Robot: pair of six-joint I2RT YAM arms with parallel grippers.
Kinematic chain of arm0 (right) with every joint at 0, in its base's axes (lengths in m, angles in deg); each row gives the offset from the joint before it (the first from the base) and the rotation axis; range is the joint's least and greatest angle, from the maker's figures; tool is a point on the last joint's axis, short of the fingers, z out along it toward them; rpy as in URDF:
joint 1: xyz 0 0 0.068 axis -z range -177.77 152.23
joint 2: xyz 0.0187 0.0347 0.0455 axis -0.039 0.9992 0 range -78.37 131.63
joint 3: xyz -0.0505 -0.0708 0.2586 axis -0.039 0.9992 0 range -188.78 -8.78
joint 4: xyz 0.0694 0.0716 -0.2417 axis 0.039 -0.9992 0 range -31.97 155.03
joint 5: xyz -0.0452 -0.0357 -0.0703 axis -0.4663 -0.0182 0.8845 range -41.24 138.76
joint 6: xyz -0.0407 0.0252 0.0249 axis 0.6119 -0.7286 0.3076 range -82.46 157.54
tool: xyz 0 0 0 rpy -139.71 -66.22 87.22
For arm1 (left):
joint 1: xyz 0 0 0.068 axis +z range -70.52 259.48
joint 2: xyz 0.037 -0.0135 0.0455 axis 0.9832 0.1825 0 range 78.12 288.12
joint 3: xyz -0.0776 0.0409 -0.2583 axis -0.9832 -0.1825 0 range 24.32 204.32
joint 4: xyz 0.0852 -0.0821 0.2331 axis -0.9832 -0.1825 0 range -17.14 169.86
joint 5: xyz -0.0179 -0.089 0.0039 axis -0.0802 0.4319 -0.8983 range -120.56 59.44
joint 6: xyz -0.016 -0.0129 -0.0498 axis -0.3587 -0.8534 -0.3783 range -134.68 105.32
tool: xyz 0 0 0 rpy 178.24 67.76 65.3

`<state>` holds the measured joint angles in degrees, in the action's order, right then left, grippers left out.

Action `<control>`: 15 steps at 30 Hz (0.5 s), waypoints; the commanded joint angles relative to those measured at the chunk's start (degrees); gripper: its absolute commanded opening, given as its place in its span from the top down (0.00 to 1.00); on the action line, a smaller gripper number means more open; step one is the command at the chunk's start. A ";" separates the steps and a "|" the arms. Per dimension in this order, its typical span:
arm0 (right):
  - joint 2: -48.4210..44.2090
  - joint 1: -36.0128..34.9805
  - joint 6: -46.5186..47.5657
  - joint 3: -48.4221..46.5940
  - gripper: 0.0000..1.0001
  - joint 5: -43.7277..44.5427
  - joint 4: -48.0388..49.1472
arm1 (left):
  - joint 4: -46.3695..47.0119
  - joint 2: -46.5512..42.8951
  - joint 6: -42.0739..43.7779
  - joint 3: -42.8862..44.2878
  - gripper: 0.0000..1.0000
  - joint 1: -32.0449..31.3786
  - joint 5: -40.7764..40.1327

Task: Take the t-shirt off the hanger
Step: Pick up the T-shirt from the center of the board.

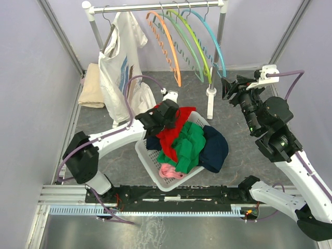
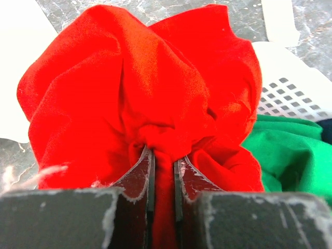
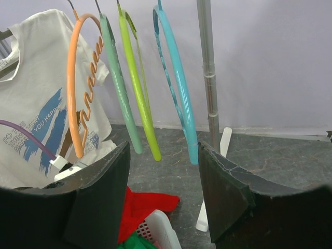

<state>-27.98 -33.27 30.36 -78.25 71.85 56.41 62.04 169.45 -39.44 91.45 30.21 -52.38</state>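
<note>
Your left hand is pinching a fold of the red garment, jaws nearly together on the cloth, over the white basket on the worktop. Your right hand is hanging wide and empty, facing the four colored hangers. The white t-shirt is hanging on its hanger at the left end of the rail, well apart from both hands.
</note>
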 commanded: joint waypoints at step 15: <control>-0.38 0.12 0.11 0.75 0.38 0.72 2.95 | 10.82 -28.07 7.85 4.84 0.97 -3.80 13.35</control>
<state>-27.96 -33.27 30.34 -77.66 71.91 56.54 65.31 143.81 -34.76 92.74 26.64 -46.57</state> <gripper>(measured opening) 0.624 0.160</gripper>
